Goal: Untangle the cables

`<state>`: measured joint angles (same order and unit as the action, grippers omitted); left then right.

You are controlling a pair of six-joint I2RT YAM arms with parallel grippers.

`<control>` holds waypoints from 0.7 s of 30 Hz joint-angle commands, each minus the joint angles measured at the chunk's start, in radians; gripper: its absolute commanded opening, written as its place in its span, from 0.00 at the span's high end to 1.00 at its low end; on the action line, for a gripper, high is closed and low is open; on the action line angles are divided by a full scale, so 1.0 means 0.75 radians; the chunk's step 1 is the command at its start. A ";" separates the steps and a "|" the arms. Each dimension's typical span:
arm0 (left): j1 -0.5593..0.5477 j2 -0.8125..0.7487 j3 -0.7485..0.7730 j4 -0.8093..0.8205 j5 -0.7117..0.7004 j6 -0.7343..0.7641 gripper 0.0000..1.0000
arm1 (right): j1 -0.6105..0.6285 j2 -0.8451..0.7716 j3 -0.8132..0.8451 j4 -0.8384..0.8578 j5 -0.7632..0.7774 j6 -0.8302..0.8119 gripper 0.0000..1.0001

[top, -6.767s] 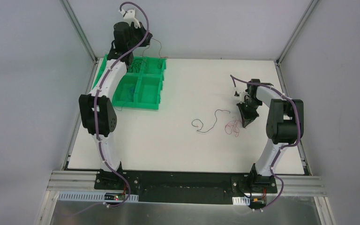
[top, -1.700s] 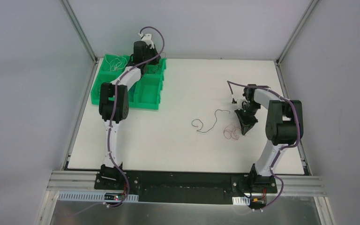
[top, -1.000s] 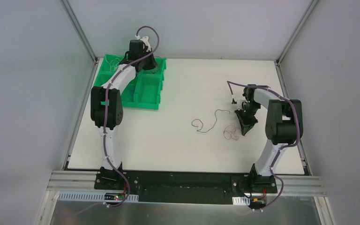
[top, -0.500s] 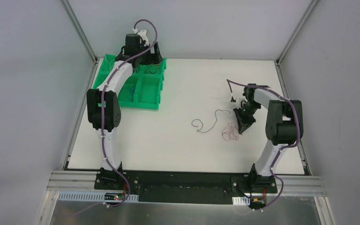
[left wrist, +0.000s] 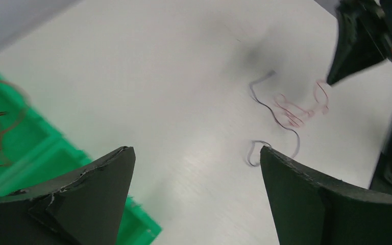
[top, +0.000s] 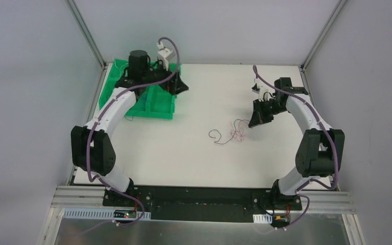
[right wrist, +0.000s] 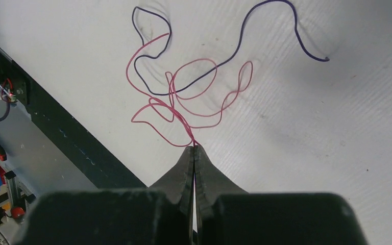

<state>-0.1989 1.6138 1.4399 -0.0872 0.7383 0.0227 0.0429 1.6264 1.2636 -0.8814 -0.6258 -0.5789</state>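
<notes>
Two cables lie crossed in mid-table: a thin red cable [right wrist: 196, 97] [top: 238, 134] looped over a dark bluish cable [right wrist: 258, 35] [top: 216, 139]. My right gripper [right wrist: 194, 147] [top: 251, 123] is shut, pinching the red cable at its very tips, just right of the tangle and low over the table. Open and empty, my left gripper [left wrist: 196, 153] [top: 177, 87] hovers at the right edge of the green bin, well left of the tangle. The left wrist view shows both cables, the red cable [left wrist: 297, 109] and the dark cable [left wrist: 280, 120], ahead of its fingers.
A green bin [top: 155, 114] [left wrist: 35, 153] with several compartments stands at the back left; red wires [left wrist: 0, 117] lie in one compartment. The table's black front edge [right wrist: 66, 138] runs near the tangle in the right wrist view.
My left gripper opened over the bin and swung mostly toward the front of the table. My right arm moved back and left, dragging the red cable onto the dark one.
</notes>
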 commanded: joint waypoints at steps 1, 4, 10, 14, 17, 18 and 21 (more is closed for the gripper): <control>-0.239 -0.012 -0.204 0.058 0.276 0.259 0.07 | -0.027 -0.062 -0.042 -0.083 -0.062 -0.058 1.00; -0.441 0.056 -0.246 0.046 0.227 0.325 0.20 | -0.079 -0.076 -0.084 -0.131 -0.018 -0.068 1.00; -0.760 0.248 -0.232 0.044 0.020 0.424 0.28 | -0.223 -0.107 -0.137 -0.194 0.114 -0.116 1.00; -0.900 0.400 -0.149 0.011 -0.240 0.444 0.32 | -0.293 -0.107 -0.188 -0.205 0.205 -0.166 1.00; -0.946 0.485 -0.093 0.020 -0.414 0.422 0.31 | -0.337 -0.099 -0.206 -0.221 0.207 -0.191 1.00; -0.961 0.508 -0.077 0.023 -0.469 0.424 0.31 | -0.346 -0.097 -0.212 -0.222 0.201 -0.196 1.00; -1.003 0.560 -0.042 0.019 -0.610 0.456 0.37 | -0.361 -0.096 -0.230 -0.219 0.180 -0.202 1.00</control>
<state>-0.9260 2.0132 1.3441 -0.0845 0.4862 0.3145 -0.2111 1.5867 1.1023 -1.0077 -0.4877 -0.6880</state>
